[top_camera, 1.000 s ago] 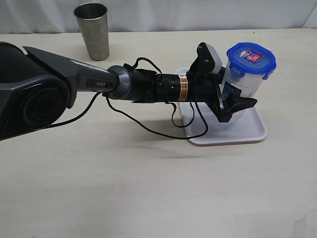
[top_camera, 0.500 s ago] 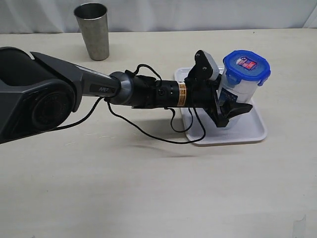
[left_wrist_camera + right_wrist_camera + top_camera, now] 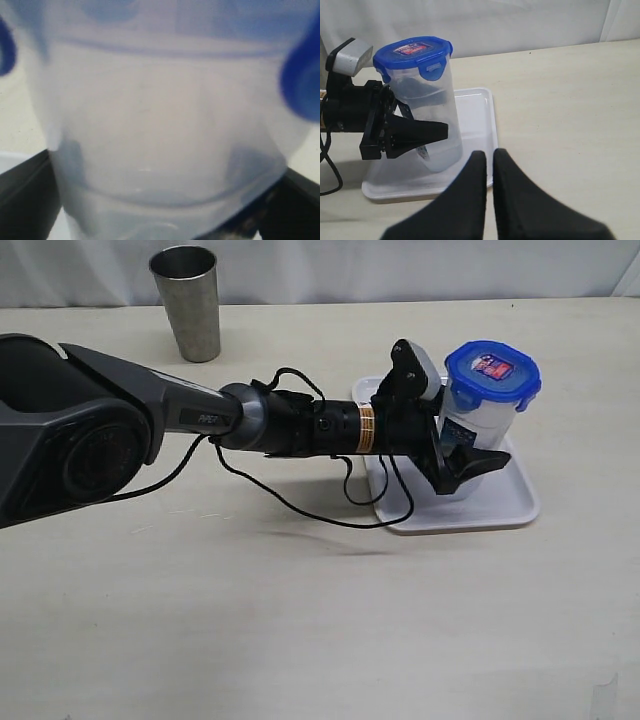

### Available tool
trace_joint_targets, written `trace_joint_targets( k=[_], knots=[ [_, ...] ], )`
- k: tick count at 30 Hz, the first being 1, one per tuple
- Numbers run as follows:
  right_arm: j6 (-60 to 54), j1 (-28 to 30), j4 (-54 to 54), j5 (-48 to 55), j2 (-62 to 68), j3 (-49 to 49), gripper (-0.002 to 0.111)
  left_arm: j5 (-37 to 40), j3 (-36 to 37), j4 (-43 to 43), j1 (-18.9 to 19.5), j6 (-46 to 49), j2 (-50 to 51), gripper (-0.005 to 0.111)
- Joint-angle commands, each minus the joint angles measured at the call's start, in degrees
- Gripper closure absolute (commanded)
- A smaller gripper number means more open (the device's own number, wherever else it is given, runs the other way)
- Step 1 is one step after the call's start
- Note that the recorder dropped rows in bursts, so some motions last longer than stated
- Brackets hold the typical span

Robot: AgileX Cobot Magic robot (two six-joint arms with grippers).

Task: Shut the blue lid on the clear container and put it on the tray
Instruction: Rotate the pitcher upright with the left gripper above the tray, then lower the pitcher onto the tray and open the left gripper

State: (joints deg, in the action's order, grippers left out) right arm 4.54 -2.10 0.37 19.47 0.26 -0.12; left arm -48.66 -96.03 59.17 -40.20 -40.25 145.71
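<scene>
Right-centre of frame, container [image 3: 480, 420], lid [image 3: 492, 370] shut, stands on tray [image 3: 510, 502]; left gripper [image 3: 492, 445] straddles it, gripping or loose unclear. Spread jaws fully, retreat level, avoid tipping.

From the near side your exterior view looks down; all 3 views share the clear container [image 3: 485, 420], the left wrist's pressed close.
</scene>
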Motion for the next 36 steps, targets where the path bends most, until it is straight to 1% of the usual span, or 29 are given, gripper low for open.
trace_joint_targets(
  k=[1, 5, 10, 19, 23, 28, 32, 35, 36],
  knots=[
    [0.2, 0.0, 0.2, 0.0, -0.3, 0.1, 0.104, 0.0, -0.3, 2.9, 1.0, -2.2, -0.5, 0.022],
    [0.2, 0.0, 0.2, 0.0, -0.3, 0.1, 0.104, -0.1, -0.3, 7.7, 2.6, -7.1, -0.5, 0.022],
    [0.2, 0.0, 0.2, 0.0, -0.3, 0.1, 0.104, -1.5, -0.3, 14.3, 4.4, -10.4, -0.6, 0.022],
    [0.2, 0.0, 0.2, 0.0, -0.3, 0.1, 0.104, -1.4, -0.3, 20.5, 5.6, -14.2, -0.9, 0.022],
    [0.2, 0.0, 0.2, 0.0, -0.3, 0.1, 0.104, -1.4, -0.3, 23.8, 7.2, -17.6, -1.6, 0.022],
    [0.2, 0.0, 0.2, 0.0, -0.3, 0.1, 0.104, -1.4, -0.3, 30.1, 9.1, -23.3, -1.8, 0.022],
    [0.2, 0.0, 0.2, 0.0, -0.3, 0.1, 0.104, -1.4, -0.3, 32.3, 10.2, -26.2, -1.9, 0.022],
    [0.2, 0.0, 0.2, 0.0, -0.3, 0.1, 0.104, 0.2, -0.3, 34.1, 10.3, -27.4, -2.8, 0.023],
    [0.2, 0.0, 0.2, 0.0, -0.3, 0.1, 0.104, 1.2, -0.3, 35.2, 10.3, -28.2, -3.4, 0.025]
  ],
)
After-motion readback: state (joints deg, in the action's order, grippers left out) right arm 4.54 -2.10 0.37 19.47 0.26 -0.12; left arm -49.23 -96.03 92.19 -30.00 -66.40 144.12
